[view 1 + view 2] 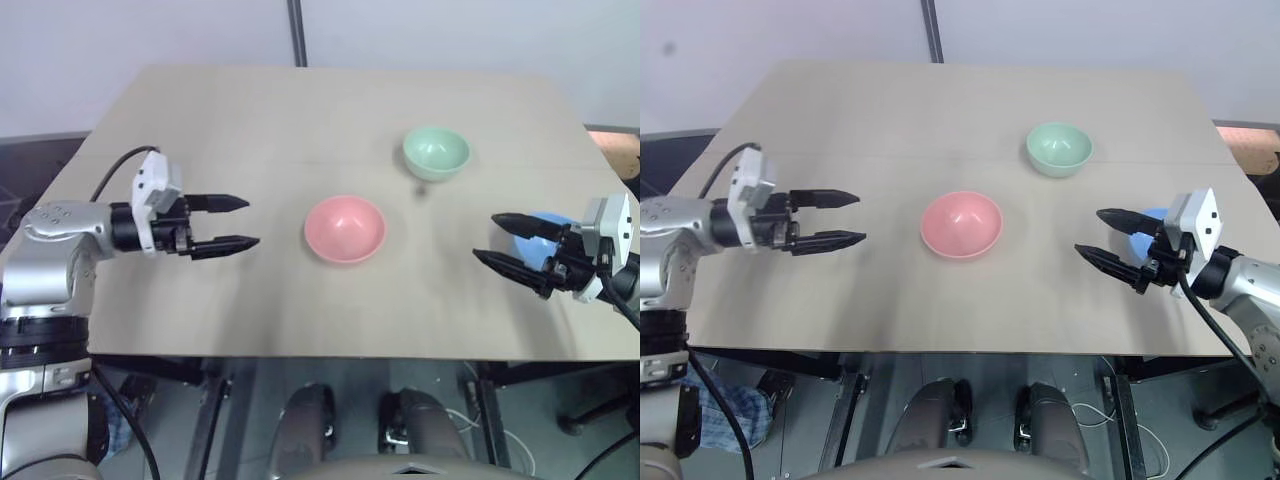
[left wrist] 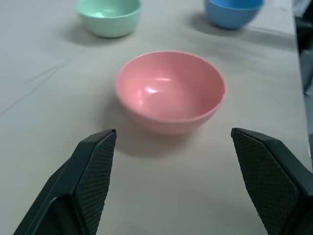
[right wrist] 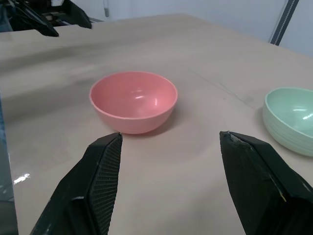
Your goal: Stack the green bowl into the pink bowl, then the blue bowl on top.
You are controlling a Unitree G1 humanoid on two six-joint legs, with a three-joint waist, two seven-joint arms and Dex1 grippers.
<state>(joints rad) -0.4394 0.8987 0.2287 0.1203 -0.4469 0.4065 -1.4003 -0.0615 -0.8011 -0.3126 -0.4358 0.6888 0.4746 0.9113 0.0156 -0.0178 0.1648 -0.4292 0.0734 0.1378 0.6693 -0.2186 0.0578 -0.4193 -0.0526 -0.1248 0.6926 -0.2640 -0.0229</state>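
On the plain beige table (image 1: pixel 200 130) three small round smooth bowls stand apart from one another, none yet stacked. The salmon-pink bowl (image 1: pixel 345 228) sits near the middle, upright and empty. The pale mint-green bowl (image 1: pixel 436 152) stands farther back and toward the robot's right, well apart from the pink one. The medium-blue bowl (image 1: pixel 540 228) is at the right side of the table, mostly hidden behind the right gripper (image 1: pixel 505 243).

The left gripper (image 1: pixel 235 222) hangs over the left part of the table with its two black jaws spread and nothing between them, pointing across toward the pink bowl. The right gripper is held just in front of the blue bowl, its jaws also spread and empty, pointing inward toward the table's middle; its wrist view shows the pink bowl ahead and the green bowl off to one side.

The stacking looks not yet begun, and the green bowl would be the first to go. The relation that matters is that the green bowl lies on the right half of the table, back and inward from the right gripper, with the pink bowl between it and the left gripper. So the right arm seems the nearer one and has the open path; the left would have to reach over the pink bowl. A round bowl has no long axis, so the jaws could likely take the rim from any side
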